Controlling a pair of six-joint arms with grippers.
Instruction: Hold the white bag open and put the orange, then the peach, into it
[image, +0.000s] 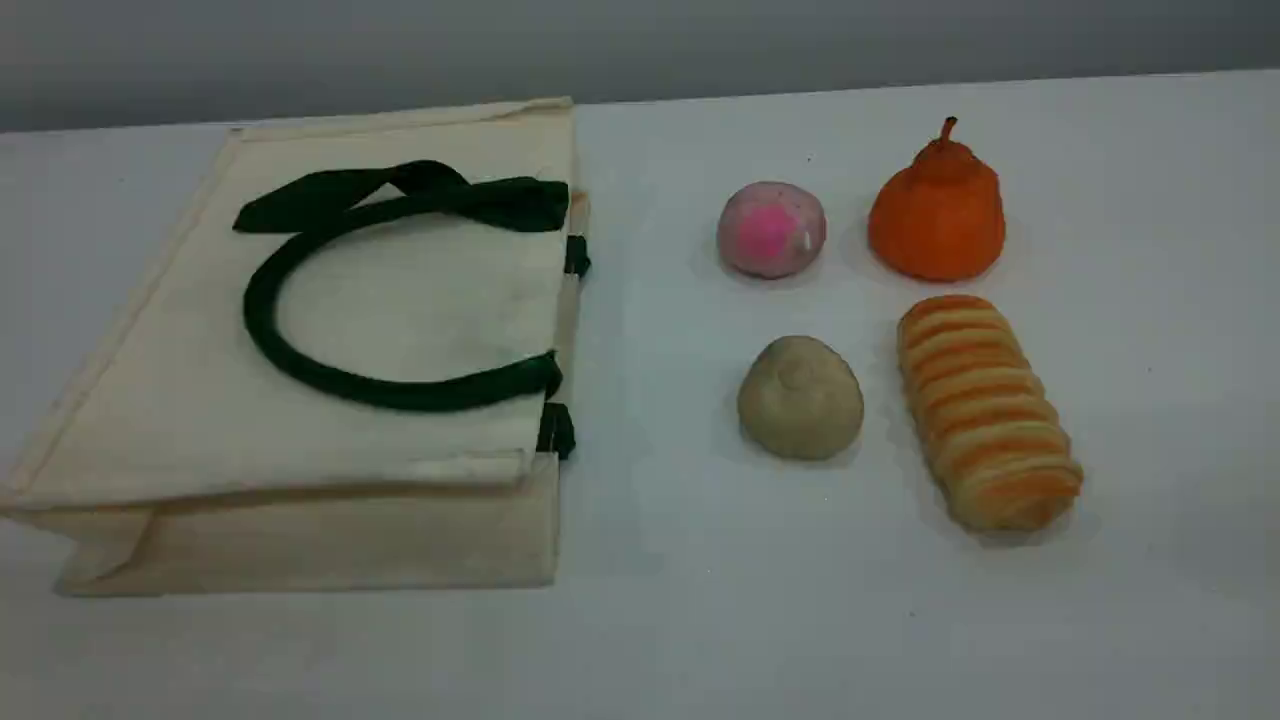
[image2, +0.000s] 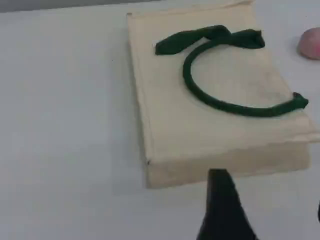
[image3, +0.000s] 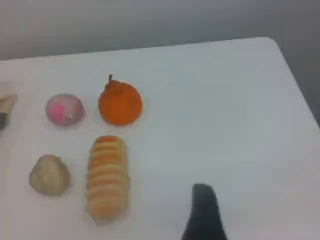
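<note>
Left gripper (image2: 270, 216) and right gripper (image3: 204, 215) both agape on nothing; white bag (image: 150, 400) flat, likely limp light canvas, best pinched at mouth hem beside green handle (image: 262, 300); orange (image: 938, 222) probably light, rounded.

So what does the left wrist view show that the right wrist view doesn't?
Only the left wrist view: the whole flat-lying cream-white canvas bag with its dark green rope handle on top. Only the right wrist view: the bright-orange stemmed fruit, the beige round bun and the orange-and-cream striped bread roll. Both: the pale ball-shaped peach with a pink patch, the white table, and a sliver of the bag's edge.
</note>
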